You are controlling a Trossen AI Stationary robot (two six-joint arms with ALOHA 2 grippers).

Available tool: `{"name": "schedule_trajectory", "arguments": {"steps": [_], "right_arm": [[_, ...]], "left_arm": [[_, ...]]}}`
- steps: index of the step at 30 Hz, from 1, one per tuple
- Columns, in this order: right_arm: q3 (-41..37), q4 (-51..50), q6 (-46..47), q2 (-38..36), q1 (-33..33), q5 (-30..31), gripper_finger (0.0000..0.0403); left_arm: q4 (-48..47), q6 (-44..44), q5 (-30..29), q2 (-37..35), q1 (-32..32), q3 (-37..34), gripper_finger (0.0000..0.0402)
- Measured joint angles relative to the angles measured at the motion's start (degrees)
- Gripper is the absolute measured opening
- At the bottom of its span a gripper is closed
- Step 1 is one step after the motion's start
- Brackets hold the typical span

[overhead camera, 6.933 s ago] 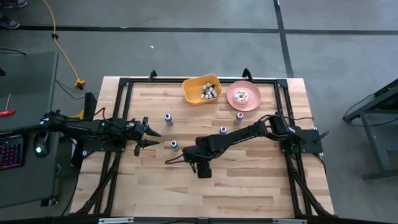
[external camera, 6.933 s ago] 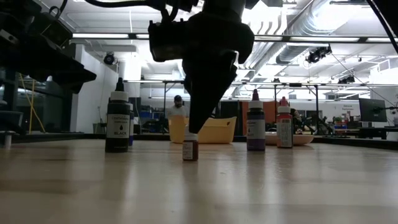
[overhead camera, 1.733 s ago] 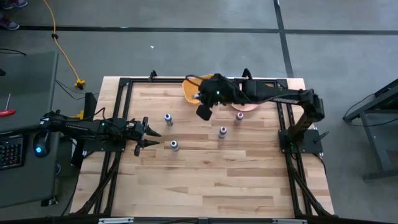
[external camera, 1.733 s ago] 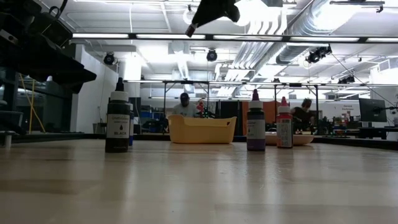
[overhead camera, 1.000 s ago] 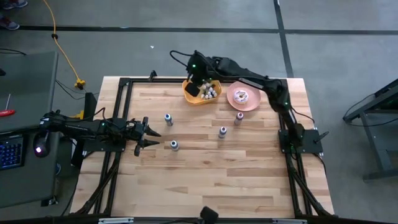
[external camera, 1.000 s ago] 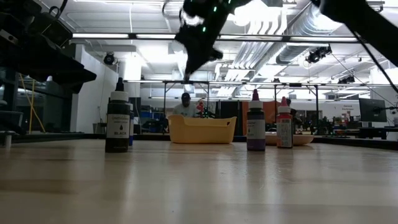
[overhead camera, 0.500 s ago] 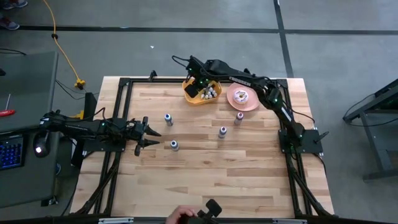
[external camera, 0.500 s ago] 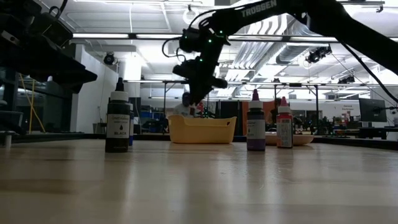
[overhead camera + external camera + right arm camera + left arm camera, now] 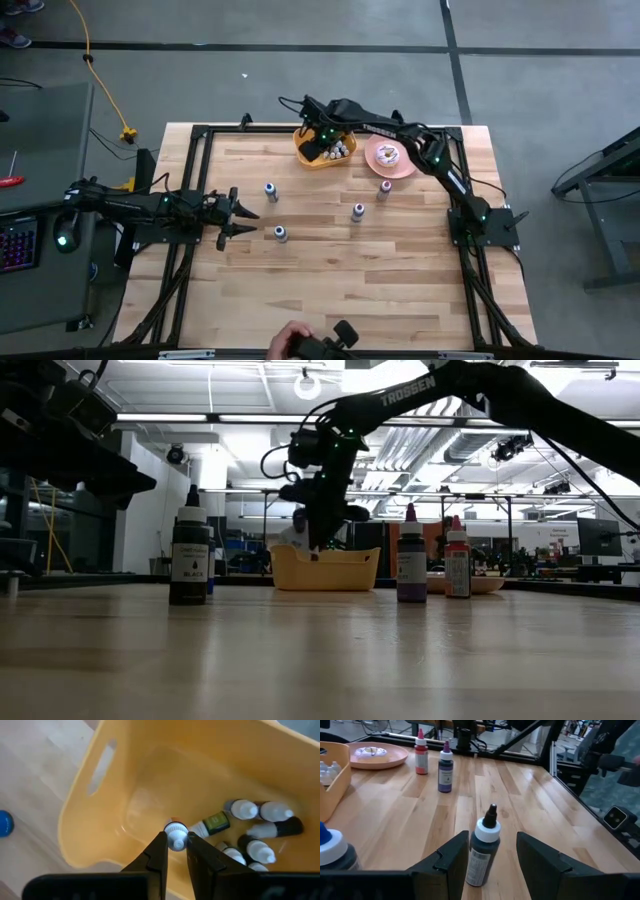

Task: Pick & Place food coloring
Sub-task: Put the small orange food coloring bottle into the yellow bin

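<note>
Starting at the near edge of the light wooden table [image 9: 330, 290], a person's hand [image 9: 293, 340] pokes into the high view holding some dark object. Farther in, the left gripper [image 9: 490, 851] waits low over the left side with its fingers partly open, and a dark food coloring bottle with a white collar and black tip [image 9: 482, 851] stands upright right in front of the gap, not gripped. A blue-capped bottle [image 9: 270, 190] stands a bit beyond that, and toward the middle-right are a purple bottle [image 9: 358, 211] and a red-capped bottle [image 9: 385, 187], all upright and well apart. At the far edge the right gripper [image 9: 175, 842] reaches down into the yellow plastic bin with handle cutouts [image 9: 115, 805], fingers pinched narrow on a small white-capped food coloring bottle [image 9: 176, 840]. More tiny bottles [image 9: 255, 832] lie jumbled in the bin's bottom. Just beside the bin sits a pink plate [image 9: 388, 156] with a doughnut.
</note>
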Motion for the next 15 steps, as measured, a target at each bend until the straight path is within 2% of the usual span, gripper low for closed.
{"name": "schedule_trajectory", "arguments": {"steps": [15], "right_arm": [[-0.9, -2.1, -0.1, 0.4, -0.6, -1.0, 0.005]], "left_arm": [[0.0, 0.0, 0.2, 0.0, 0.0, 0.0, 0.0163]]}}
